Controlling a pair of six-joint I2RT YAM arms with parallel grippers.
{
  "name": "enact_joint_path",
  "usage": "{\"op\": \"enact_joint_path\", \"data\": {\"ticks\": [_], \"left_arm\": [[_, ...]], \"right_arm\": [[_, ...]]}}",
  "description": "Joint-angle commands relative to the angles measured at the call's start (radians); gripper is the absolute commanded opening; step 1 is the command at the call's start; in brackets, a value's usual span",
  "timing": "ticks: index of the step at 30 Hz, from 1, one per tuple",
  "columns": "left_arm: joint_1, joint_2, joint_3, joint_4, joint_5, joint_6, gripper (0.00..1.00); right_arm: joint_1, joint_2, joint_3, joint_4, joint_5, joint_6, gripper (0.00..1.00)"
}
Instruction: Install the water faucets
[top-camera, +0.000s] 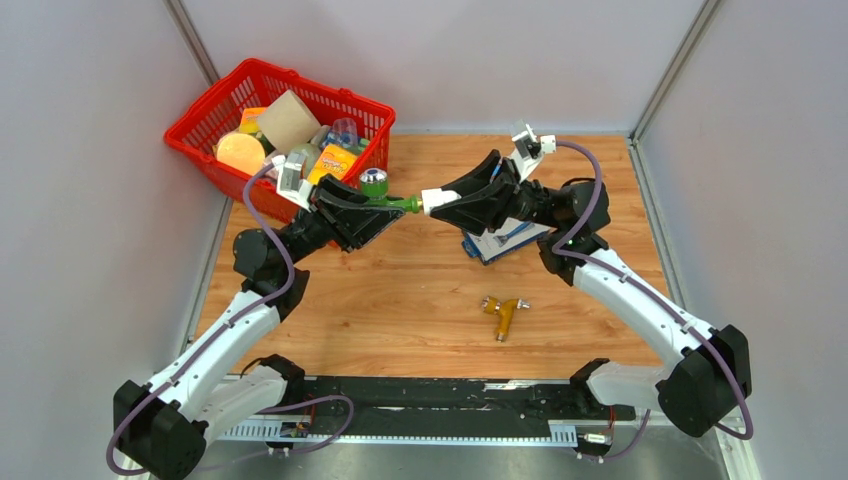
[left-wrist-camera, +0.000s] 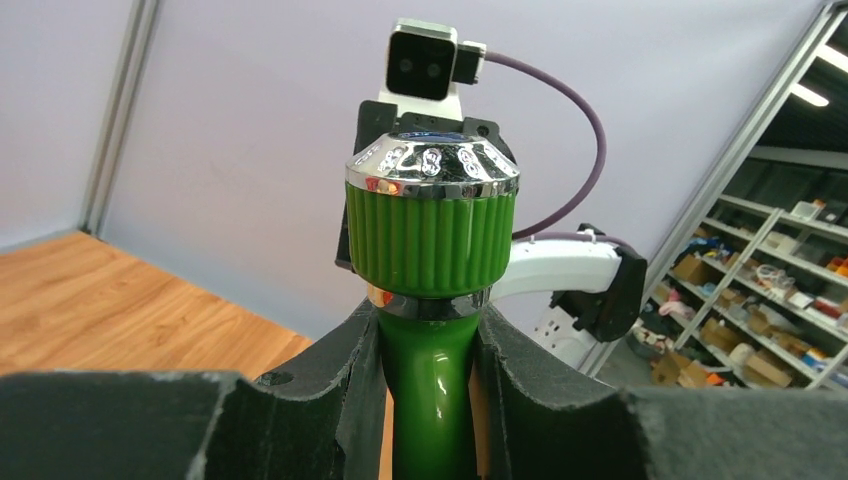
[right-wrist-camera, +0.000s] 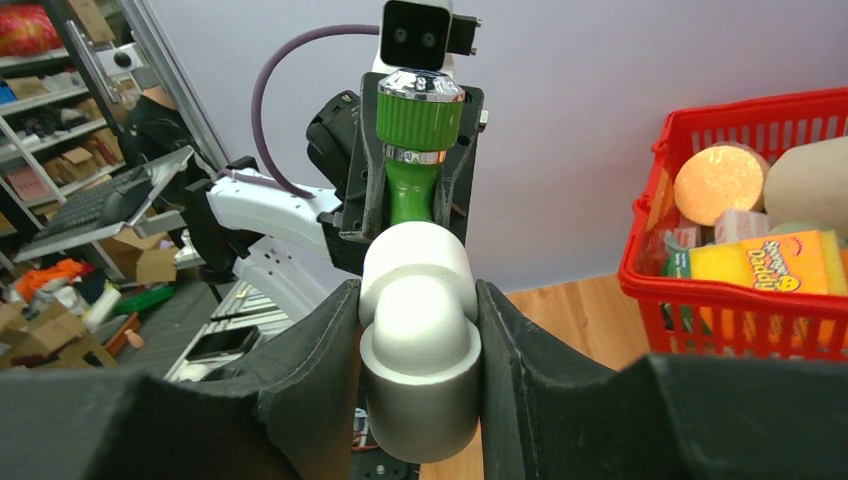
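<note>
Lying nearest the arm bases, on the bare wooden table (top-camera: 420, 290): one orange-yellow faucet (top-camera: 503, 312), flat on its side, right of centre, touching nothing and well apart from both arms.

Next back, right of centre: one flat packet (top-camera: 500, 243) with a blue edge, on the table, partly hidden under the right arm.

Above mid-table, held off the table:
- Left claw (top-camera: 378, 205): clenched on the stem of the green faucet (top-camera: 388, 197), fingers pressed against either side just below the knob. The ribbed green knob with its chrome cap stands clear above the fingers; the stem points right, toward the other arm.
- Right claw (top-camera: 450, 200): clenched on the white elbow fitting (top-camera: 438, 199), one finger on each side of its rounded bend. The closed bend of the fitting faces the right wrist camera, one opening faces the faucet.
- Faucet and fitting: end to end, touching, between the two claws. Whether the stem sits inside the opening cannot be told.

Far left corner: one red basket (top-camera: 205, 110), on the table just behind the left claw, filled. Contents that can be made out: one cardboard roll (top-camera: 287, 118), one round orange item (top-camera: 240, 152), one yellow sponge pack (right-wrist-camera: 760, 262). The rest is too crowded to name.
</note>
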Motion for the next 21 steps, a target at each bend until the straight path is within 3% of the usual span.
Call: {"op": "enact_joint_path", "data": {"ticks": [1, 10, 14, 21], "left_arm": [[-0.033, 0.001, 0.005, 0.008, 0.181, 0.116, 0.00], [-0.032, -0.021, 0.001, -0.013, 0.254, 0.301, 0.00], [-0.032, -0.040, -0.007, -0.054, 0.302, 0.504, 0.00], [-0.032, -0.074, -0.004, -0.319, 0.322, 0.903, 0.00]], "right_arm": [[0.014, 0.022, -0.020, -0.070, 0.106, 0.134, 0.00], [0.016, 0.017, -0.069, -0.076, 0.160, 0.314, 0.00], [0.016, 0.016, -0.091, -0.073, 0.169, 0.392, 0.00], [0.017, 0.056, -0.105, -0.101, 0.167, 0.533, 0.00]]}}
